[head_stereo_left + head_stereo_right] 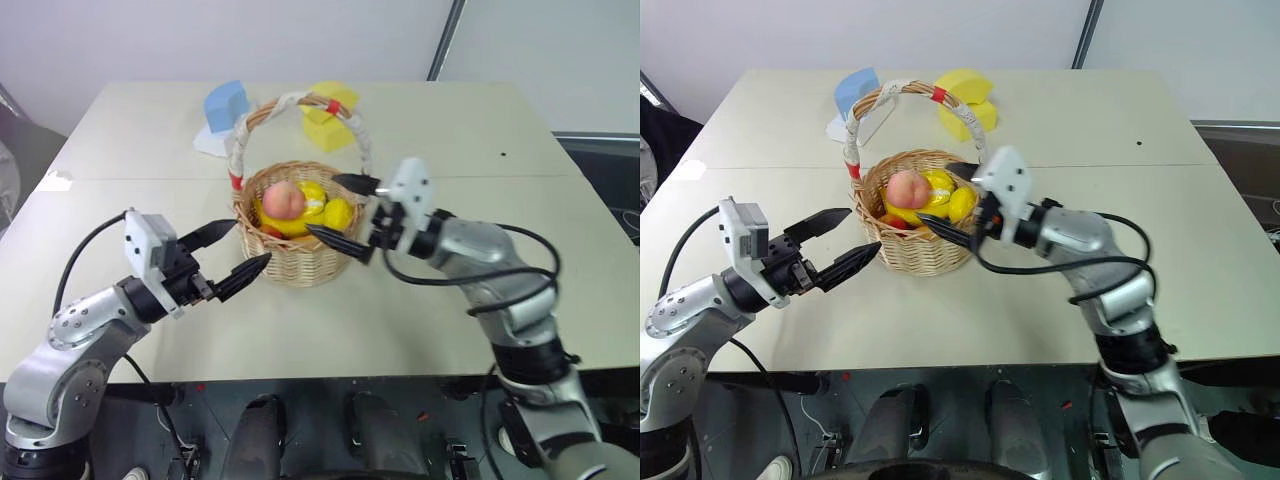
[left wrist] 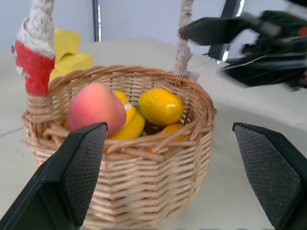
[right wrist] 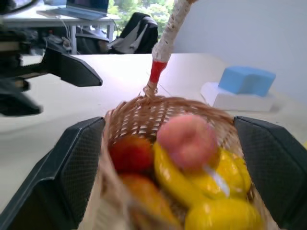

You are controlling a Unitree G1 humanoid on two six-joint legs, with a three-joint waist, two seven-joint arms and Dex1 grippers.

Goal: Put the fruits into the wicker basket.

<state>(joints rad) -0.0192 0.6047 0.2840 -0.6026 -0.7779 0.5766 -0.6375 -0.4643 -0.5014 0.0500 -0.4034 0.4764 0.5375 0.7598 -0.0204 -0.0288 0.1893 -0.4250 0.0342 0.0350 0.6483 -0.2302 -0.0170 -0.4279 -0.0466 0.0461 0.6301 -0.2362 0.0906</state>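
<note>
Left arm bent at the elbow, forearm reaching forward and inward. Left hand (image 1: 233, 254) roughly level, fingers spread wide, nothing between them. Right arm bent, forearm angled inward toward the left. Right hand (image 1: 347, 213) roughly level, slightly higher than the left, fingers spread wide and empty. The two hands face each other, well apart. Black cables loop along both forearms.

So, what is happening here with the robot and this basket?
The robot has its hands at the wicker basket of toy fruits on the table. The peach, the lemon and the banana already lie inside it. The left gripper and the right gripper are both open on either side of the basket, holding nothing.
</note>
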